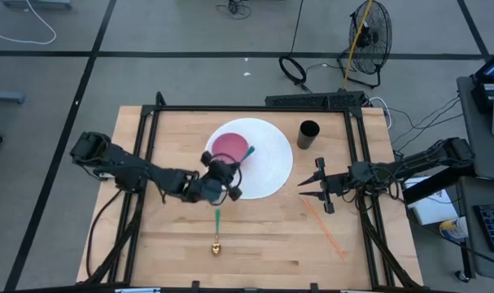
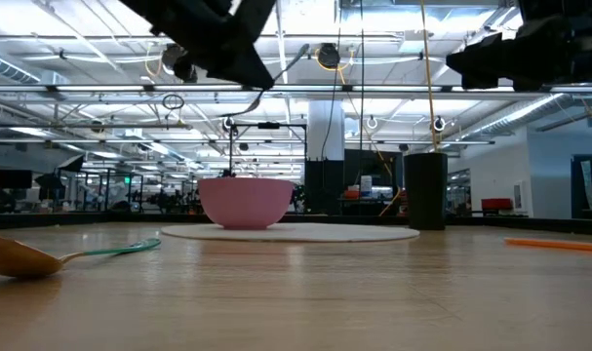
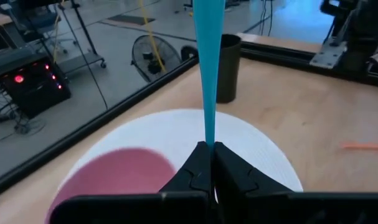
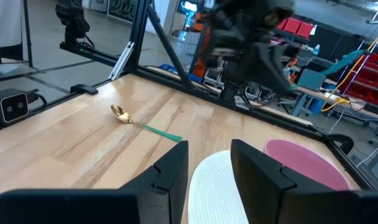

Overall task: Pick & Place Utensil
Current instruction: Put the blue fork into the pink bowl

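Observation:
My left gripper (image 1: 223,177) is above the near left part of the white plate (image 1: 267,167) and is shut on a teal utensil (image 3: 208,68). The utensil's free end (image 1: 248,150) reaches out past the right side of the pink bowl (image 1: 229,146), which stands on the plate. A gold spoon with a green handle (image 1: 216,233) lies flat on the table near the front edge. My right gripper (image 1: 316,186) waits open at the plate's right, with nothing between its fingers (image 4: 170,171). My left gripper pinches the teal utensil's narrow part (image 3: 209,140) between its two fingertips. The fingers come from the table's left and point slightly down. The utensil runs on ahead of them, widening toward its free end. It is lifted clear of plate and bowl.
A black cup (image 1: 308,134) stands at the plate's far right. A thin orange stick (image 1: 325,229) lies on the wood at the near right. A black frame (image 1: 255,108) runs along the table's edges. Bare wood shows at the near left.

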Action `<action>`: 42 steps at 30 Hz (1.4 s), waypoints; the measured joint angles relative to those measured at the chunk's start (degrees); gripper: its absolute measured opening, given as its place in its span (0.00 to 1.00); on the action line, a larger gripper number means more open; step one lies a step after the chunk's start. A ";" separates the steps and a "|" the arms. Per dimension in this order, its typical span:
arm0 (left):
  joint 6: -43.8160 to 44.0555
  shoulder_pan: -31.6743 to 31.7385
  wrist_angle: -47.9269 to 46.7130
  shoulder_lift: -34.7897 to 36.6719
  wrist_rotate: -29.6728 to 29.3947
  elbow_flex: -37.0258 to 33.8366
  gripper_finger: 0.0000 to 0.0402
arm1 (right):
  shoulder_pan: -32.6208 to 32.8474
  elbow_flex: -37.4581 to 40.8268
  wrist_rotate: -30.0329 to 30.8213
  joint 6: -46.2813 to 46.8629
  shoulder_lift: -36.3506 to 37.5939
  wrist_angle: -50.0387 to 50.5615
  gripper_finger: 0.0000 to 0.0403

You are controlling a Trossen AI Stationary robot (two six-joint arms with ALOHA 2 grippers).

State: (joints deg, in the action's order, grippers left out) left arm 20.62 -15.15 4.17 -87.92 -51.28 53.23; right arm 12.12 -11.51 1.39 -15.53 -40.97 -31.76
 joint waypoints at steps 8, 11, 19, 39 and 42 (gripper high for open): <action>-3.45 9.08 1.48 0.00 7.83 0.00 0.01 | -0.01 0.00 0.00 -0.07 0.01 0.41 0.29; -3.36 12.53 1.61 0.00 10.55 0.00 0.01 | 0.00 0.00 0.00 -0.09 0.02 0.41 0.29; 3.00 19.67 8.18 0.00 12.82 -4.44 0.01 | 0.00 0.00 0.00 -0.12 0.02 0.37 0.29; 15.21 24.92 27.61 -0.99 12.22 -19.04 0.02 | -0.02 0.00 0.00 -0.15 0.02 -0.18 0.29; 16.01 25.22 29.74 -2.85 12.21 -19.04 0.01 | -0.02 0.00 0.00 -0.15 0.02 -0.16 0.29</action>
State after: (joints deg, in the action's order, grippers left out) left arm 36.62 10.07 33.91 -90.77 -39.07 34.19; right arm 12.10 -11.51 1.39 -15.68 -40.95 -31.92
